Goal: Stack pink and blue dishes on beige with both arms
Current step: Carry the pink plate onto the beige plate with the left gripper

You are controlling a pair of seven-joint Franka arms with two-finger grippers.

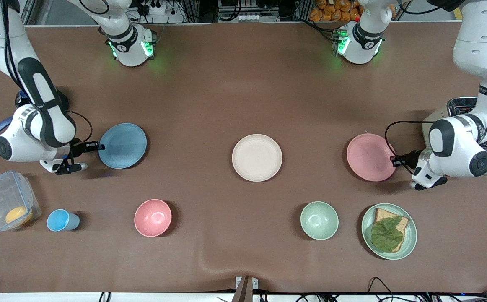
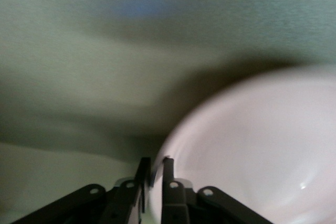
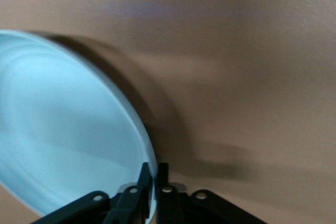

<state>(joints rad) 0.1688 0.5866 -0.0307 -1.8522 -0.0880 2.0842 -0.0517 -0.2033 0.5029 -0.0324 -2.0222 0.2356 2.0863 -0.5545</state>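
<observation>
The light blue plate (image 1: 123, 145) is toward the right arm's end of the table, and my right gripper (image 1: 99, 146) is shut on its rim. In the right wrist view the blue plate (image 3: 63, 140) is pinched at its edge by that gripper (image 3: 155, 174) and casts a shadow on the cloth. The pale pink plate (image 1: 371, 157) is toward the left arm's end, with my left gripper (image 1: 395, 159) closing on its rim. The left wrist view shows the pink plate's rim between that gripper's fingers. The beige plate (image 1: 257, 157) lies bare at the table's middle, between the two.
Nearer the front camera stand a pink bowl (image 1: 153, 217), a small blue cup (image 1: 61, 220), a clear box (image 1: 9, 205), a green bowl (image 1: 319, 220) and a green plate (image 1: 411, 235) with toast. A metal toaster (image 1: 461, 107) is at the left arm's end.
</observation>
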